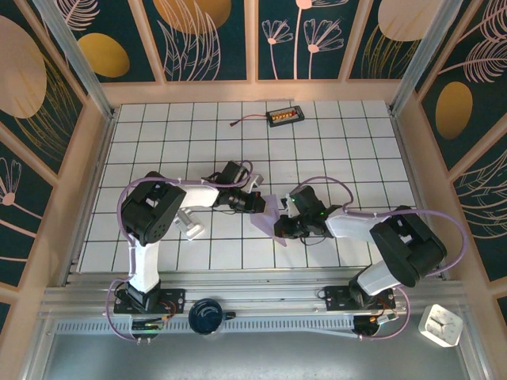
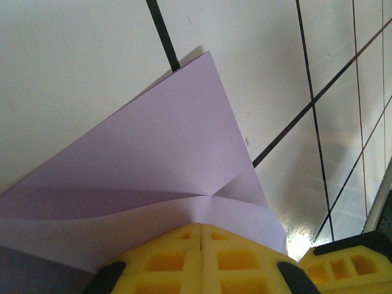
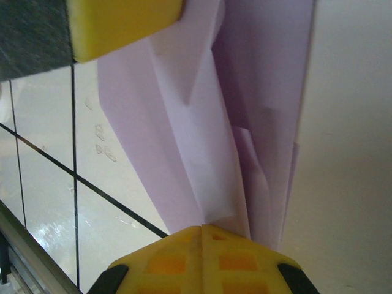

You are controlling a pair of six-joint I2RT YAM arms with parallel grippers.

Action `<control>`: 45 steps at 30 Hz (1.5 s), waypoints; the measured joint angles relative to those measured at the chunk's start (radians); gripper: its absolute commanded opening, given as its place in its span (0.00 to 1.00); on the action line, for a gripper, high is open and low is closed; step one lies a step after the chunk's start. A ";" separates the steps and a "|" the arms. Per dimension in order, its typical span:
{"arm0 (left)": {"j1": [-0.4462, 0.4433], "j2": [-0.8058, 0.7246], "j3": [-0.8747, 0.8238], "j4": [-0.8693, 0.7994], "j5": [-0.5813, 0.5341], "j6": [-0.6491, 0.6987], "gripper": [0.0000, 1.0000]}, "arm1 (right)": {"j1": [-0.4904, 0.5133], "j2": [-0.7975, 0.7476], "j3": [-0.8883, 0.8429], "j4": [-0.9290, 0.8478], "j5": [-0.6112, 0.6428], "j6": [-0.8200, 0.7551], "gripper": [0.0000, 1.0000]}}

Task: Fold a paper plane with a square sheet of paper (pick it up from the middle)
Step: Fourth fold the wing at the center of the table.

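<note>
Black-and-white arms, purple cables, yellow fingers

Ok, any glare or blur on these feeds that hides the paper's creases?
Left wrist: paper sharp, creases readable; glare on the table at lower right, yellow fingers blurred. Right wrist: folds clear, shiny patch on the table at lower left, off the paper. Top view: even light, no glare, but the paper looks tiny.

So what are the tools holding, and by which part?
Both pinch the partly folded lavender paper, the left tool at one edge, the right tool opposite.
</note>
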 measured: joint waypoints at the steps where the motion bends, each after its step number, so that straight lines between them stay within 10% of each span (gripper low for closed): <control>1: 0.000 0.000 0.000 0.000 0.000 0.000 0.05 | -0.002 0.000 -0.004 0.003 -0.001 0.000 0.00; 45: -0.009 0.010 0.006 -0.020 0.033 0.003 0.04 | 0.063 -0.248 -0.245 0.081 0.025 0.185 0.00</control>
